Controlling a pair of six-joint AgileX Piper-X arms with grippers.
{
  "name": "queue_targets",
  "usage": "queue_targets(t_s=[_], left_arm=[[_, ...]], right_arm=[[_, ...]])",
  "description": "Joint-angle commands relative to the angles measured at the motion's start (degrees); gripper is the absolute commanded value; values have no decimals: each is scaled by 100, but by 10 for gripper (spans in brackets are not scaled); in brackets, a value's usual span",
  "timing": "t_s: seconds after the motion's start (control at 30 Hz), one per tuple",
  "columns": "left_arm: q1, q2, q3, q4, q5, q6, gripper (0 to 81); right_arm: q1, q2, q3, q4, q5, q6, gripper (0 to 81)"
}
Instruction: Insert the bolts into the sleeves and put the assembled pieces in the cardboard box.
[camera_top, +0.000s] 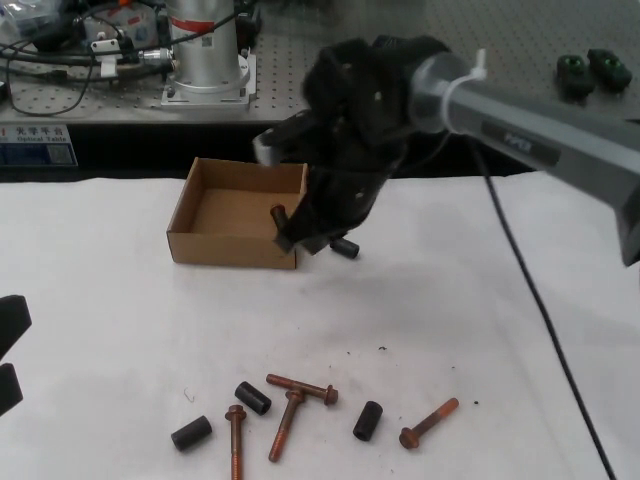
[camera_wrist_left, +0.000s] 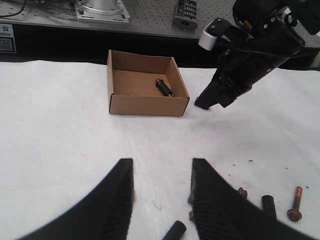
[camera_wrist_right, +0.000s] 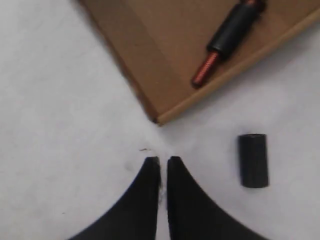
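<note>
The cardboard box (camera_top: 230, 248) stands open at the back of the white cloth. In it lies one assembled piece (camera_wrist_left: 163, 86), a copper bolt in a black sleeve (camera_wrist_right: 232, 27). My right gripper (camera_wrist_right: 162, 161) is shut with nothing in it, low over the cloth just off the box's corner (camera_wrist_left: 147, 105). A loose black sleeve (camera_wrist_right: 253, 160) lies beside it (camera_top: 345, 247). Several copper bolts (camera_top: 302, 387) and three black sleeves (camera_top: 253, 397) lie scattered near the front edge. My left gripper (camera_wrist_left: 162, 192) hangs open and empty over the cloth, to the left of that scatter.
The right arm (camera_top: 520, 130) slants in from the right above the cloth, its cable (camera_top: 530, 290) trailing down. A perforated metal bench (camera_top: 120, 95) with a metal column and wires runs behind the box. Bare cloth stretches left of the box and in the middle.
</note>
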Motion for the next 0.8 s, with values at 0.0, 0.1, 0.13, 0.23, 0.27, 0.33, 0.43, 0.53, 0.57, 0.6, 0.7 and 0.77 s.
queue_targets(t_s=[0.0, 0.1, 0.13, 0.23, 0.27, 0.33, 0.43, 0.53, 0.57, 0.6, 0.7, 0.77], left_arm=[[22, -43, -24, -30, 11, -50, 281], [22, -43, -24, -30, 11, -50, 281], [22, -43, -24, -30, 11, -50, 281], [22, -43, -24, -30, 11, -50, 281], [22, -43, -24, -30, 11, -50, 281], [22, -43, -24, -30, 19, -50, 281], [22, -43, -24, -30, 49, -50, 281], [22, -43, -24, -30, 61, -50, 281], [22, -43, -24, -30, 71, -50, 281], [22, -43, -24, -30, 109, -50, 281], [22, -43, -24, -30, 240, -50, 281], [22, -43, -24, -30, 313, -50, 281]], right_arm=[[-128, -124, -65, -196, -14, -216, 52], [-195, -124, -65, -351, 9, -325, 13], [-212, -124, -65, -414, 31, -324, 59], [-246, -93, -65, -604, 298, -324, 213], [-259, -72, -65, -653, 400, -324, 251], [-290, 0, -65, -648, 402, -276, 260], [-290, 88, -65, -581, 402, -239, 256], [-305, 177, -65, -649, 402, -251, 256], [-305, 212, -65, -684, 402, -251, 256], [-318, 247, -65, -698, 412, -251, 256], [-352, 334, -65, -714, 412, -251, 256], [-380, 366, -65, -740, 506, -251, 256]])
